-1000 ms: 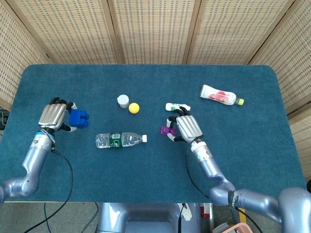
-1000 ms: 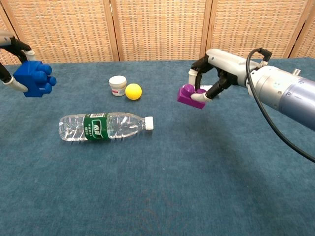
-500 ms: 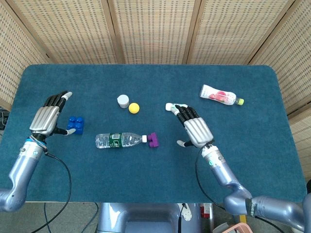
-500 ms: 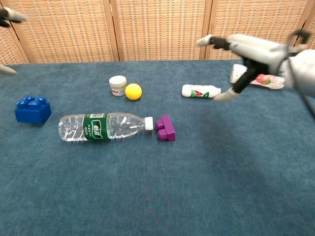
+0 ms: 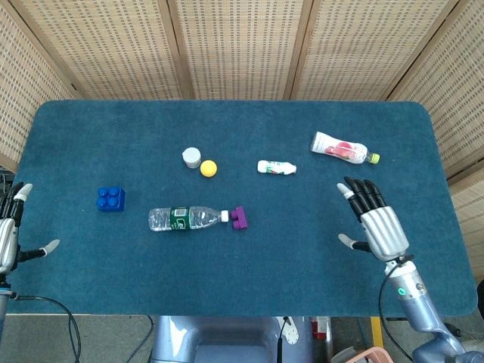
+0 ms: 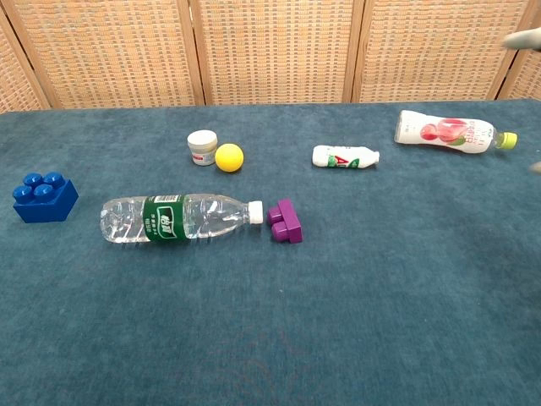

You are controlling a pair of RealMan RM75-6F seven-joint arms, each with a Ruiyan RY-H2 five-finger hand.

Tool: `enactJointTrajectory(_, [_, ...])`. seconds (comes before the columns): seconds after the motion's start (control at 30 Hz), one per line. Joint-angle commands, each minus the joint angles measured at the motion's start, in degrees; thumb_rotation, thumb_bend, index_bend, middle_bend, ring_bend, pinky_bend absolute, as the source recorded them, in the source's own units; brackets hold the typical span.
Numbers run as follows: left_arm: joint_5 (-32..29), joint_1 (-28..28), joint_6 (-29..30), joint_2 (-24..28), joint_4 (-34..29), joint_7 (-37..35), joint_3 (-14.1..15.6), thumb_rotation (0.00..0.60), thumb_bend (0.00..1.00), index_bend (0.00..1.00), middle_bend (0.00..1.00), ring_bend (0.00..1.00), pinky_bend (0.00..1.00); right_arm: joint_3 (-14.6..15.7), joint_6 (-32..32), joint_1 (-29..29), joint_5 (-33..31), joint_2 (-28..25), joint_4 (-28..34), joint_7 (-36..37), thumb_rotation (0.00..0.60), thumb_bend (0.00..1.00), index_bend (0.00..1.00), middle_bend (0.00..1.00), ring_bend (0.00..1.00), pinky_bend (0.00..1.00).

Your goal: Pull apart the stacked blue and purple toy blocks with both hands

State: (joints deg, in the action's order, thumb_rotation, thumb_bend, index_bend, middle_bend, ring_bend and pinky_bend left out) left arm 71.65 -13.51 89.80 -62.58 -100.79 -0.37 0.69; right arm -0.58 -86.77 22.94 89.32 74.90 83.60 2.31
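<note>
Bright, even overhead light; shadows faint. Both views sharp, except motion blur at chest view's right edge.

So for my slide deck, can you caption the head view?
Blue block and purple block lie apart on the table; both open hands pulled back.

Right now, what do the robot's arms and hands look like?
Both hands have silvery metal backs: the right hand carries black fingers, one with a pale tip, and its thumb is light grey. Its wrist is a blue-grey metallic tube with a small green light. The left hand, cut off at the frame edge, shows black fingers and a black cable trailing below it.
</note>
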Motion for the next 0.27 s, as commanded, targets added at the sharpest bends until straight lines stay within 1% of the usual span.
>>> enactJointTrajectory(0.03, [3.34, 3.84, 4.27, -1.28, 1.33, 1.2, 1.98, 0.6, 0.0, 0.0, 0.0, 0.0, 0.0, 3.56, -4.43, -5.91, 2.19, -2.7, 1.16, -1.89, 0.6, 0.0, 0.0, 0.0, 0.0, 0.0])
enactJointTrajectory(0.13, [5.48, 5.69, 5.81, -1.07, 1.36, 0.72, 2.69, 0.6, 0.0, 0.0, 0.0, 0.0, 0.0, 4.56, -5.14, -8.23, 1.72, -4.33, 4.85, -3.81, 0.6, 0.0, 0.0, 0.0, 0.0, 0.0])
enactJointTrajectory(0.27, [7.19, 6.81, 6.01, -1.14, 2.17, 1.03, 2.65, 0.6, 0.0, 0.0, 0.0, 0.0, 0.0, 4.52, -5.77, -10.04, 1.55, -5.34, 7.3, -6.25, 0.6, 0.0, 0.0, 0.0, 0.0, 0.0])
